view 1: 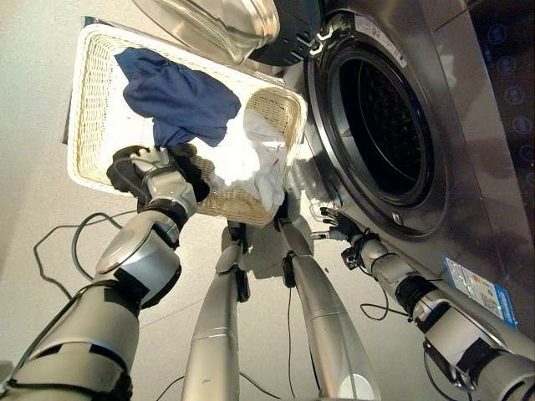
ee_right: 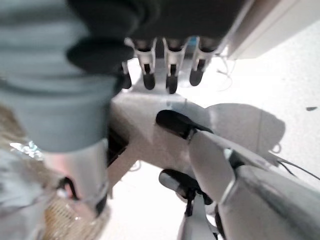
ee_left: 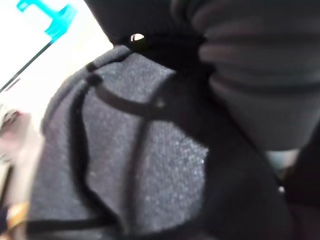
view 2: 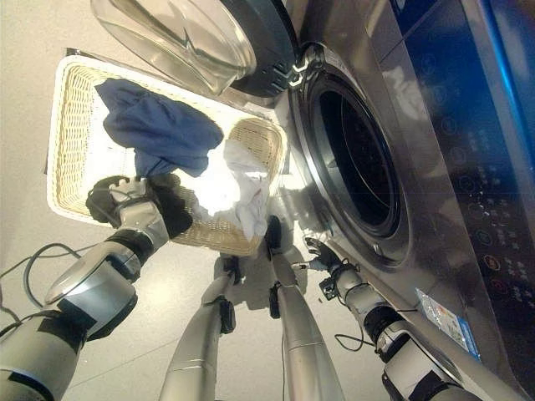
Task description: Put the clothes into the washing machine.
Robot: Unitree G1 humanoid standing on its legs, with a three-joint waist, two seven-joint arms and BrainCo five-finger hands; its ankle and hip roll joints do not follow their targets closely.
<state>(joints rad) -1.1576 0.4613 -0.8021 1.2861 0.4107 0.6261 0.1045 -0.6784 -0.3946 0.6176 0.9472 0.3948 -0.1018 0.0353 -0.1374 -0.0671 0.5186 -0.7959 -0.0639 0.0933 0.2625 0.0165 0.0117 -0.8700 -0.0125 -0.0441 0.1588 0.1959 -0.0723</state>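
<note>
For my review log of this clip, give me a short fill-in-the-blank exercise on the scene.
1. The washing machine door is ____.
2. The navy garment and white garment lie in a ____ basket.
3. The left hand is at a ____ garment on the basket's near rim.

Missing words: open; wicker; black

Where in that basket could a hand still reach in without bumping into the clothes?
The basket is bare wicker along its side farthest from the washing machine. The blue garment covers the middle, the white garment drapes over the rim by the machine, and the left hand with dark cloth crowds the near edge.
</note>
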